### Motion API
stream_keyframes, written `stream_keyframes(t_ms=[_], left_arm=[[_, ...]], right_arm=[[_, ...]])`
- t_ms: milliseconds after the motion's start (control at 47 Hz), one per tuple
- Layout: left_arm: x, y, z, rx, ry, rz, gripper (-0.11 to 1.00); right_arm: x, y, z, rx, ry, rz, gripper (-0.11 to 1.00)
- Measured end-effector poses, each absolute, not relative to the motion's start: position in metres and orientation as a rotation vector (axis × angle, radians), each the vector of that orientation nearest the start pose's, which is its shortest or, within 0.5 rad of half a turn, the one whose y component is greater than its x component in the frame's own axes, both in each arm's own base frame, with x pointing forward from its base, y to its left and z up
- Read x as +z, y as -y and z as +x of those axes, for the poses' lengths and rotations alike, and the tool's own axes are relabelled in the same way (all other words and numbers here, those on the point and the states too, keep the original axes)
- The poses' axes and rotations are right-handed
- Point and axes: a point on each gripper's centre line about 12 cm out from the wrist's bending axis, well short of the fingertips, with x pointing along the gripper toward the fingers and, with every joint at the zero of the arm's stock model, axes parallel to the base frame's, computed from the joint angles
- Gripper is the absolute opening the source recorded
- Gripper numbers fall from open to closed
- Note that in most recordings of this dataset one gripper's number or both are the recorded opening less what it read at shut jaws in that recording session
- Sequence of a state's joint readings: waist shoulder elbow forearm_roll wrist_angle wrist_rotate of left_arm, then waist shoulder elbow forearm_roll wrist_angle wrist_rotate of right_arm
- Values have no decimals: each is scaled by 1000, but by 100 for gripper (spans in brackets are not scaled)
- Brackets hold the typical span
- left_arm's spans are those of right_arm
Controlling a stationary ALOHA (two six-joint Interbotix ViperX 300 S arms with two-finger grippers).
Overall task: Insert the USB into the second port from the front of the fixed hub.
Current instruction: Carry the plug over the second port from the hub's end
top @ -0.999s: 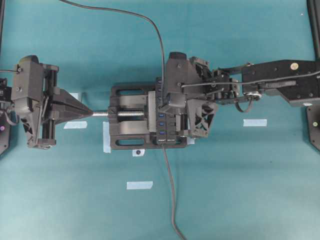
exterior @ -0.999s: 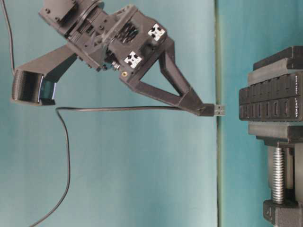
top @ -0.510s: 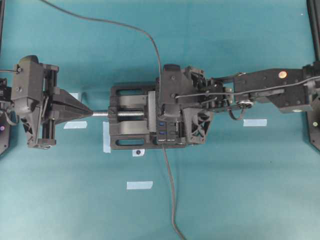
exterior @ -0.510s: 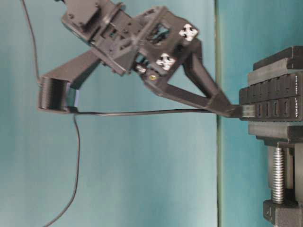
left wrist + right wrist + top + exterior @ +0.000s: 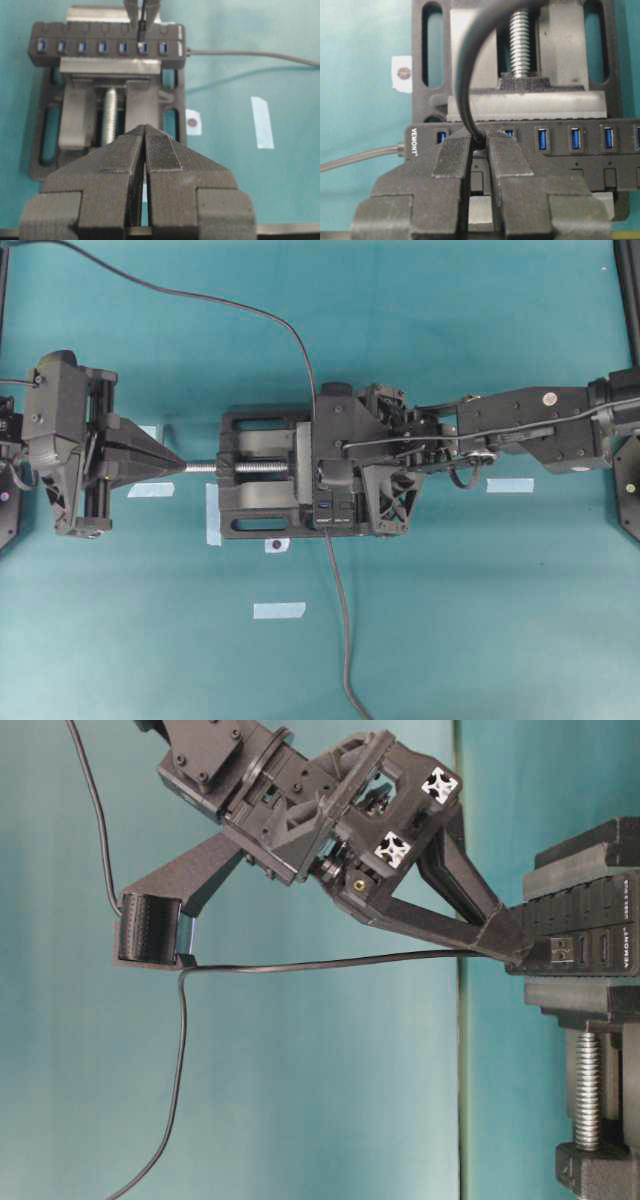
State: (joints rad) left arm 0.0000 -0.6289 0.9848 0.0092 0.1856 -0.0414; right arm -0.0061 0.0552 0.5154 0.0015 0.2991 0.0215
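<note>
The fixed hub (image 5: 107, 47), a black bar with a row of blue ports, is clamped in the vise. My right gripper (image 5: 479, 137) is shut on the USB (image 5: 562, 950), whose thin cable (image 5: 465, 65) rises between the fingertips. In the left wrist view the plug (image 5: 141, 34) points down at the second port (image 5: 142, 48), counted from the white-printed end. The metal tip lies against the hub's ported face (image 5: 590, 920); how deep it sits I cannot tell. From the right wrist that port is hidden behind my fingers. My left gripper (image 5: 145, 127) is shut and empty, off to the left (image 5: 180, 467).
The black screw vise (image 5: 255, 500) holds the hub, its screw (image 5: 210, 467) pointing at my left gripper. The hub's own lead (image 5: 340, 620) runs toward the front edge. Tape strips (image 5: 279, 610) (image 5: 510, 485) lie on the teal mat.
My right gripper has carried the USB from clear of the hub down onto its ported face, now covering more ports from overhead. The left arm has not moved.
</note>
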Motion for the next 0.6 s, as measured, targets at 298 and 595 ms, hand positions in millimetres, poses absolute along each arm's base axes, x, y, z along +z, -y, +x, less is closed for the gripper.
stream_keyframes(t_ms=[298,595], left_arm=[[240,0,255,10,-538,-33,0],[239,0,254,10,-540,-31,0]], right_arm=[[171,2,405,-14,-870,25,7],[167,1,405,-13,-879,26,7]])
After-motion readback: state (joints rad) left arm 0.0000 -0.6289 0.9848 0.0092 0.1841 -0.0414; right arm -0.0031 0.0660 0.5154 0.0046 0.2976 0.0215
